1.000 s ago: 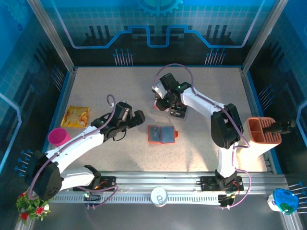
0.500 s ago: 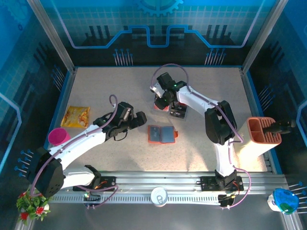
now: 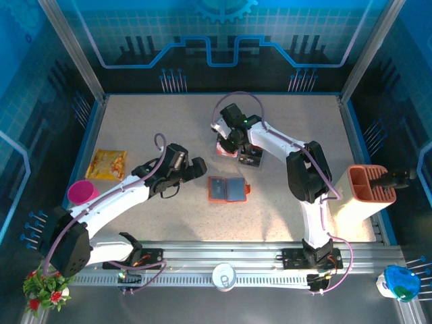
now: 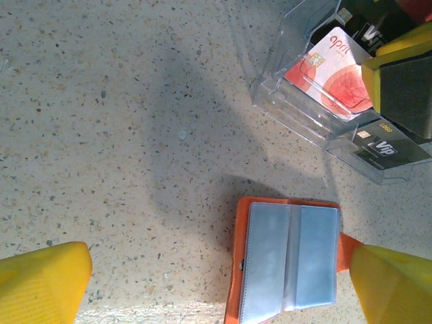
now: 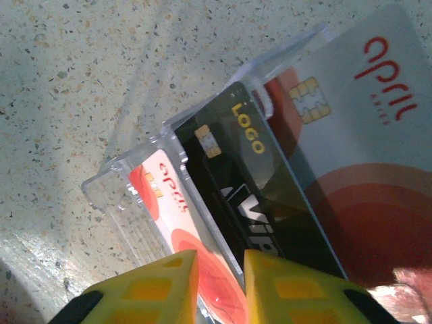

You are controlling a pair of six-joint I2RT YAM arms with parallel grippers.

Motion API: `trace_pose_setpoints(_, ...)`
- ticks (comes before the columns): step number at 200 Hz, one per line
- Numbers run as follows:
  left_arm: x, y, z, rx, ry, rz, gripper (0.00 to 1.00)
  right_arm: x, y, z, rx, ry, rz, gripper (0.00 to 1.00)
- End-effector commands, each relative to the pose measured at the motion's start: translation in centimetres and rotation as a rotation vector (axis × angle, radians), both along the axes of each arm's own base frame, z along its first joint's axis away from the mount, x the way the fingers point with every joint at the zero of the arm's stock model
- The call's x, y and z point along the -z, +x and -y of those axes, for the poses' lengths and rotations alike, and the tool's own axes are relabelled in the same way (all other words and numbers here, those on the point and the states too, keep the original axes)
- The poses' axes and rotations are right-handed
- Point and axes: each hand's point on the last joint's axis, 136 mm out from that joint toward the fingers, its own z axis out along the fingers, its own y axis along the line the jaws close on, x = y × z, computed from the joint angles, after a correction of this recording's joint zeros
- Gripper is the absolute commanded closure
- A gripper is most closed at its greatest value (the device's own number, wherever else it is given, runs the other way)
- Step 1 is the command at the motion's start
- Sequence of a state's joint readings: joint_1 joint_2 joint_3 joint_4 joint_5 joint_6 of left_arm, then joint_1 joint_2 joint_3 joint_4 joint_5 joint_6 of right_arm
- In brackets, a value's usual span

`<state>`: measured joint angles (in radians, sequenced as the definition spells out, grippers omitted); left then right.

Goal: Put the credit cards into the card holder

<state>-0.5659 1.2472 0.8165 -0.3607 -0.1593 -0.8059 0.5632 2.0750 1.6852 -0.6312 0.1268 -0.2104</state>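
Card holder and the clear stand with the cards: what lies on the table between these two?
Nothing. In the left wrist view the table between the card holder and the clear stand is bare, only shaded.

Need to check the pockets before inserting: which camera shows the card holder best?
Left wrist: the card holder lies open, close up, its grey-blue pockets facing the camera. Top external shows the card holder whole but small, pockets indistinct.

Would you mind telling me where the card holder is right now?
In the top view the card holder lies open mid-table, just nearer the arm bases than the clear card stand, right of the left gripper.
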Motion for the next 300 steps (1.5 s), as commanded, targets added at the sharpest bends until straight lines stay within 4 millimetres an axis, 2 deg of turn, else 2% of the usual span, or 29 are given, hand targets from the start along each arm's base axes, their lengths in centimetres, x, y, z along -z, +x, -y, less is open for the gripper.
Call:
trace_pose_setpoints(1,-0.6,0.5,0.5,0.024,-0.002,0.011,0.01,0.1,-1.5,-0.6,-0.030,0.009,-0.031,0.80)
trace_pose_setpoints(26,-0.5,0.5,0.5,0.023,-0.001,0.010,0.01,-0.3,-2.0,-0.9,-0.042,0.021,-0.032,0.87)
trace_pose_setpoints(44,-0.6,0.6,0.4,0.023,0.001,0.013,0.01,-0.7,-2.3,-1.0,-0.049,0.027,-0.031,0.88)
trace_pose_setpoints(77,-0.6,0.6,0.4,0.024,0.003,0.014,0.01,-0.9,-2.6,-0.9,-0.057,0.020,-0.027,0.80)
trace_pose_setpoints(113,-0.3,0.5,0.3,0.024,0.006,0.006,0.01,-0.6,-2.9,-1.0,-0.077,0.014,-0.036,0.76)
trace_pose_setpoints(190,-0.3,0.7,0.4,0.027,0.000,0.007,0.01,-1.0,-3.5,-1.4,-0.105,0.012,-0.038,0.82)
trace_pose_setpoints(238,-0.1,0.8,0.5,0.029,0.000,0.000,0.01,-0.5,-3.4,-1.3,-0.110,0.000,-0.046,0.77)
trace_pose_setpoints(300,0.0,1.0,0.6,0.032,-0.003,-0.004,0.01,0.0,-2.8,-1.4,-0.119,-0.030,-0.022,0.79)
